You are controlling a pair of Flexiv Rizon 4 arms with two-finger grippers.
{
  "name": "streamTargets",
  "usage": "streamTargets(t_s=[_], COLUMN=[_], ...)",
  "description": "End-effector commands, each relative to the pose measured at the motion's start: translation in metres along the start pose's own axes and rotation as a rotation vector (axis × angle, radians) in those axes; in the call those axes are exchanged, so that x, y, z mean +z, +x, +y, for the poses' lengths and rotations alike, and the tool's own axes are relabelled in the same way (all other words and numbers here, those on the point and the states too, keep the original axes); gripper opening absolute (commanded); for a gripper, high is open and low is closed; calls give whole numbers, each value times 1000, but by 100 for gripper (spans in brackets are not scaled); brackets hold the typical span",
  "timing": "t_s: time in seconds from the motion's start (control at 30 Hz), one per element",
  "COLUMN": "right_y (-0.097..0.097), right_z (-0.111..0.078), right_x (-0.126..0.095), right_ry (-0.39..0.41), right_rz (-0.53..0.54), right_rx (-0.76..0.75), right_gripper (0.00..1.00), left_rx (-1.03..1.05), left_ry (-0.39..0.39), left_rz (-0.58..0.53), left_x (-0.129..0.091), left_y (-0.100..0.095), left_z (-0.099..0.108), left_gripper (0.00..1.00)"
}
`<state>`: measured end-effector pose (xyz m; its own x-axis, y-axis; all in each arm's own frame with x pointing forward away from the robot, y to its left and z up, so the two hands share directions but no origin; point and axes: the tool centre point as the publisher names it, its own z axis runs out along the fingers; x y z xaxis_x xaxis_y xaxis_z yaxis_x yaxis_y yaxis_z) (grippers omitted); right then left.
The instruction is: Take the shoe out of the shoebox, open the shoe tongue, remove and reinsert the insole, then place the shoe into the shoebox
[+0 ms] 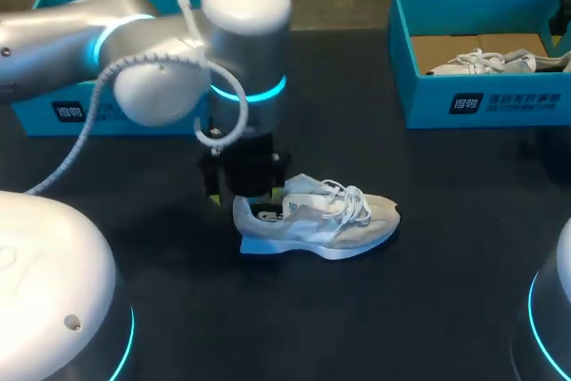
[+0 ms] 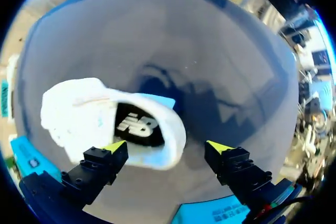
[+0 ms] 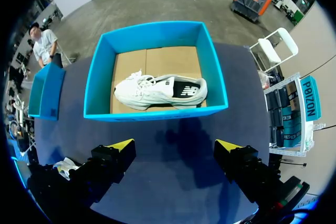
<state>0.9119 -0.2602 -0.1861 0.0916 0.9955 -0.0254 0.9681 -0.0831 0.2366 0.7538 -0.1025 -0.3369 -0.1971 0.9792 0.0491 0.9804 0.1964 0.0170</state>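
- Shoe [image 1: 317, 220] stands on its sole mid-desk [image 1: 446, 256], heel twd my left side, toe twd my right.
- L hand [image 1: 241, 180] hangs right over the heel. In wrist view the heel opening sits betw. its spread fingers, close by one yellow tip [image 2: 114, 147], other tip well clear. Hand's open, gripping nothing.
- R hand [image 3: 173, 148] is also open, nothing betw. fingers, over bare desk.
- Blue shoebox [image 3: 157, 113] ahead of R hand, w/ second shoe [image 3: 157, 90] inside.

Blue boxes: two now, far left box [image 1: 40, 118] and far right box [image 1: 482, 100].
Shoes: two, both white, table shoe [image 1: 317, 220] and boxed shoe [image 1: 486, 62] far right.
Grippers: two, left gripper [image 2: 166, 146], right gripper [image 3: 176, 144].
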Motion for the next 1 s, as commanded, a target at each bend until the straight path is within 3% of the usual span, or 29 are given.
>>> streamTargets(t_s=[0.03, 0.27, 0.37, 0.73, 1.0], right_y=[0, 0, 0, 0, 0], right_z=[1, 1, 1, 1, 1], right_x=[0, 0, 0, 0, 0], right_ry=[1, 1, 1, 1, 1], right_rz=[1, 1, 1, 1, 1], right_rx=[0, 0, 0, 0, 0], right_gripper=[100, 100, 100, 100, 100], left_rx=[-32, -155, -237, -549, -662], left_ry=[6, 42, 67, 276, 348], left_rz=[-137, -254, -327, -659, -828], left_x=[-26, -39, -39, -17, -13], left_y=[22, 34, 48, 112, 146], left_z=[0, -1, -2, -10, -15], left_gripper=[100, 100, 100, 100, 100])
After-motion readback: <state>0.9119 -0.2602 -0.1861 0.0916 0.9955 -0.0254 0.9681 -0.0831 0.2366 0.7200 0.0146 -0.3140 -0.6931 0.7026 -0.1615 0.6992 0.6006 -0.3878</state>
